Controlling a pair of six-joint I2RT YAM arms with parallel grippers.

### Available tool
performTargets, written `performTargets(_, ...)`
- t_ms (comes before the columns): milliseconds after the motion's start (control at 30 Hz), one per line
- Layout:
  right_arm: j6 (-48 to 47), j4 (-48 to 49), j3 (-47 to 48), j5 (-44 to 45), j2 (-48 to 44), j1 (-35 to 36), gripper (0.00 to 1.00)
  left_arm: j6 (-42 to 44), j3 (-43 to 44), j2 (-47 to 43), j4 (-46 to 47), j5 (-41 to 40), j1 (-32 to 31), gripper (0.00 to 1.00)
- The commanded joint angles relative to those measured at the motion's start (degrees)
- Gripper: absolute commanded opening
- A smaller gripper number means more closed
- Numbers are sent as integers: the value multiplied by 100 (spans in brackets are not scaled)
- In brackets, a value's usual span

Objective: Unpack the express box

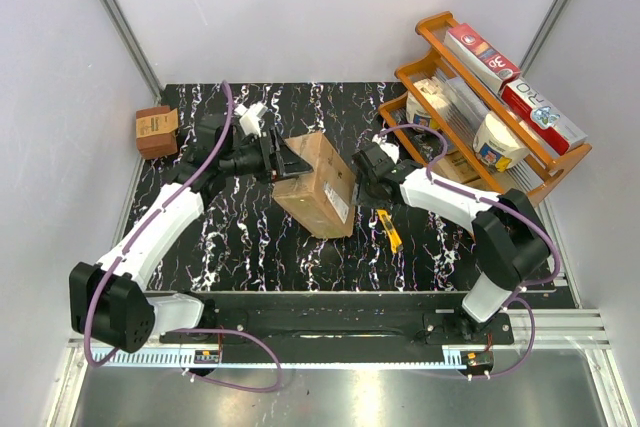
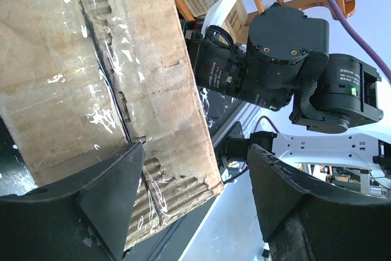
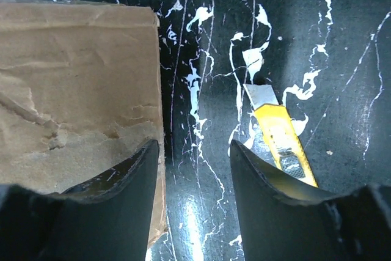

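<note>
The express box (image 1: 318, 185) lies between both grippers, its long axis slanting away from the arm bases. The left gripper (image 2: 195, 151) is nearer: its jaws stand wide, with the box's taped corner between them, ungripped. The right gripper (image 3: 194, 148) also gapes, with the box just outside one finger and a yellow knife (image 3: 284, 145) beyond the other.

1 express box (image 1: 318, 182) | 1 small box (image 1: 157, 131) | 1 knife (image 1: 389, 230) | 1 rack (image 1: 437, 24)
</note>
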Motion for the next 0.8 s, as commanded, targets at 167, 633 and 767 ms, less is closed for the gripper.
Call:
performTargets(167,308,-189,241,703,-350,74,59,-191,683,-7,-358,144,-147,76)
performTargets(633,282,-488,444,1266,-684,48,69,19,930,116,-253,-128,-235,78)
performTargets(767,255,-620,426,1284,-1000,-145,70,195,966,-173,-394,-725,-235,79)
